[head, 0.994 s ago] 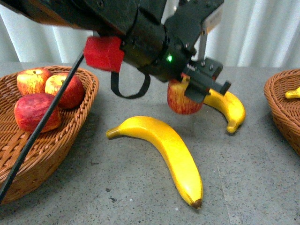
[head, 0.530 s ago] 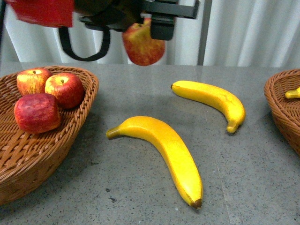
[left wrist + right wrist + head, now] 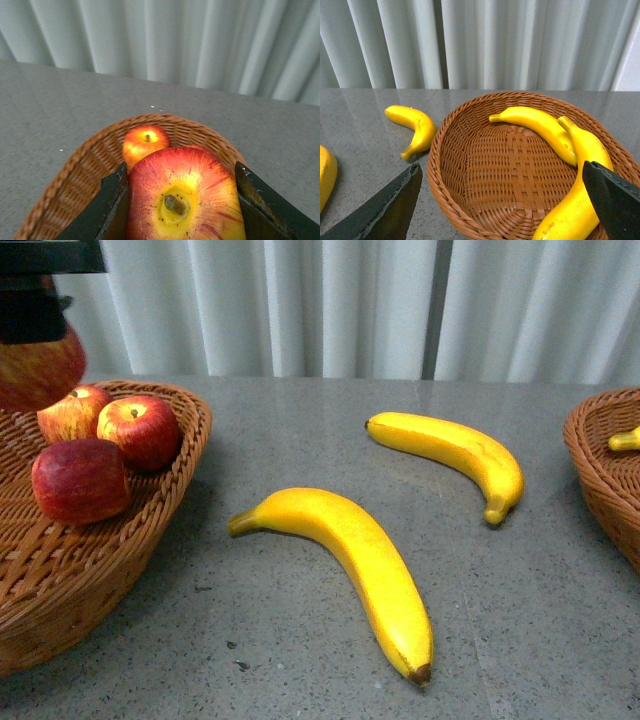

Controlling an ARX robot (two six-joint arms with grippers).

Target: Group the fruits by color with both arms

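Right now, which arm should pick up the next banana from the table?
Probably right. The right claw is open and empty by the banana basket, with a banana beside it. The left claw holds an apple over the apple basket.

Left arm [image 3: 35, 310], front view: only its end shows, a blocky matte blk body w/ a flat, square-edged blk bar across the top. Left jaws, wrist view: two thick blk wedges, smooth dull faces, inner edges bevelled & catching a thin pale highlight; a tiny light speck near one tip. Right jaws, wrist view: same blk wedge shape, tapering to blunt tips, slightly textured finish w/ a grey sheen along the upper edges.
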